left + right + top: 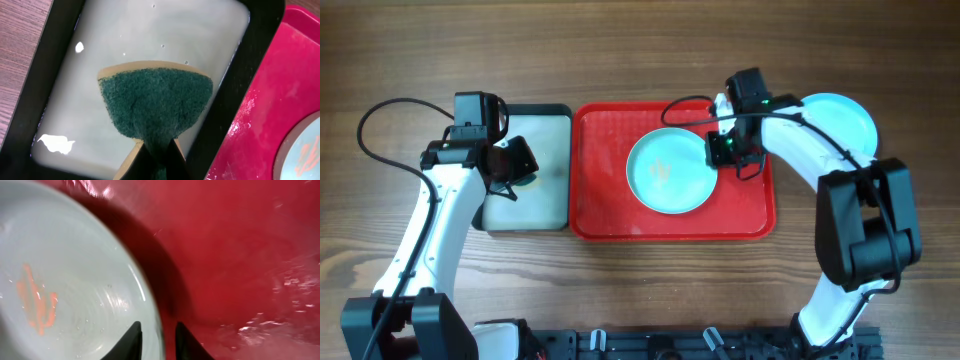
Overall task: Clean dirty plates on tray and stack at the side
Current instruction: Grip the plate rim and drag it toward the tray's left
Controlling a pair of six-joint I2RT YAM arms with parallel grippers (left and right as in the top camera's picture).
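Note:
One pale aqua plate (665,172) with an orange smear lies in the red tray (590,225). My right gripper (720,152) is at its right rim. In the right wrist view the fingers (157,340) are closing on the plate's rim (65,270), and a dark shadow on the tray (250,255) lies under that edge. Another pale plate (845,115) sits on the table at the far right, partly hidden by the right arm. My left gripper (510,165) is shut on a green sponge (155,100) and holds it (156,150) over the small tray.
The black-rimmed tray (545,200) with cloudy water stands just left of the red tray; its rim (55,55) and the red tray's wet edge (280,90) show in the left wrist view. Wooden table lies all round.

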